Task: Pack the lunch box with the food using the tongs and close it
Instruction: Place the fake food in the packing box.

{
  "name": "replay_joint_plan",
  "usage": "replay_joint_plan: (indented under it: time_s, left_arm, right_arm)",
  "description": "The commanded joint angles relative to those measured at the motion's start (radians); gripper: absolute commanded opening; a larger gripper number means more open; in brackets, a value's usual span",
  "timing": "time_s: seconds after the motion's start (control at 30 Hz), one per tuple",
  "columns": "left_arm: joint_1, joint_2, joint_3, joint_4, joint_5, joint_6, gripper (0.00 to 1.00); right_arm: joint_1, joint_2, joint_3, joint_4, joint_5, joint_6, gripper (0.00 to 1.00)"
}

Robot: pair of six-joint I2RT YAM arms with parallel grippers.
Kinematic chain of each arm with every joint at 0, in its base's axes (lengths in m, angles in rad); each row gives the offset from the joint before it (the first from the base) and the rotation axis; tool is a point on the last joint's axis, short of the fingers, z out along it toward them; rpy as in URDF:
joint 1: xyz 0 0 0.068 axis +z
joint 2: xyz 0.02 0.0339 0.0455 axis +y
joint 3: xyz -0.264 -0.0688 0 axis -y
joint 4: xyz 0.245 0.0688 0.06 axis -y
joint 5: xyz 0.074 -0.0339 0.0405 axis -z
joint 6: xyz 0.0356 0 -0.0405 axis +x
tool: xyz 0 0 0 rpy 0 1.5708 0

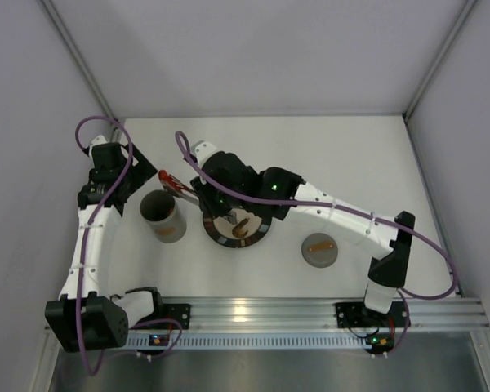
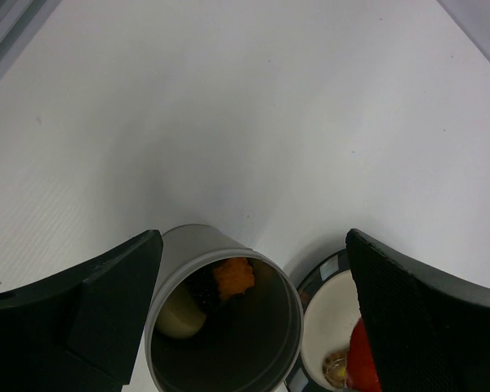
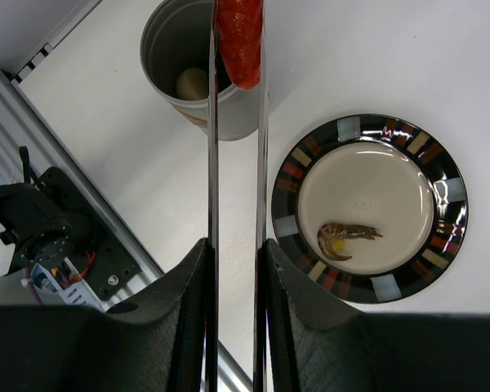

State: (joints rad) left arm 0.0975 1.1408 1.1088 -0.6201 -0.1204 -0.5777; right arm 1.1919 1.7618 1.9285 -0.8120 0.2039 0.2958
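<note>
Lunch box (image 3: 165, 49) grey, open-topped; seemingly part-filled

White arms (image 1: 88, 245), black joints (image 1: 86, 320), purple cables (image 1: 180, 147)

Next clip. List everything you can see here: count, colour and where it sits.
lunch box: one, grey, open, left of the plate
lid: one, grey with orange-brown handle, on the table right of the plate
plate: one, black patterned rim, beige centre, mid-table
tongs: one pair, silver, tips by the lunch box rim
sausage: one, red, pinched between the tong tips
brown piece: one, on the plate
orange piece, white lump, dark piece: one each, inside the lunch box
table: one, white
left claw: open, facing the lunch box
right claw: shut on the tongs
</note>
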Motion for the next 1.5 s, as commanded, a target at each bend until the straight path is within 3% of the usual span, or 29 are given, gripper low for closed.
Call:
replay_joint_plan:
  time_s: [0.0, 1.17, 1.33, 1.47]
  left_arm:
    - [0.007, -0.018, 0.04, 0.046, -0.01, -0.005, 0.99]
    - [0.007, -0.023, 0.014, 0.051, -0.004, 0.009, 0.99]
    - [0.007, -0.021, 0.011, 0.054, -0.001, 0.009, 0.99]
    - [0.007, -0.023, 0.01, 0.053, -0.002, 0.009, 0.99]
  right_arm:
    - [0.028, 0.024, 0.081, 0.017, -0.023, -0.009, 0.13]
    - [0.046, 0.18, 0.152, 0.057, -0.078, -0.009, 0.18]
    - [0.046, 0.173, 0.148, 0.054, -0.074, -0.007, 0.29]
    - [0.046, 0.165, 0.148, 0.054, -0.07, -0.007, 0.33]
